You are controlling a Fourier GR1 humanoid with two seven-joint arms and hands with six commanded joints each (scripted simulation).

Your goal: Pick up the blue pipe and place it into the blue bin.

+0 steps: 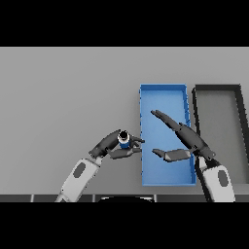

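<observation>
A short blue pipe [123,139] with a dark open end sits in my left hand [111,145], whose fingers and thumb curl round it just left of the blue bin [163,96]. The bin is a long open rectangular tray in the right half of the table. My right hand [182,137] hovers over the bin's right side, fingers straight and pointing to the upper left, thumb spread, holding nothing.
A dark grey bin [218,89] stands right beside the blue one, running off toward the right edge. The grey table [63,97] stretches to the left and to the back.
</observation>
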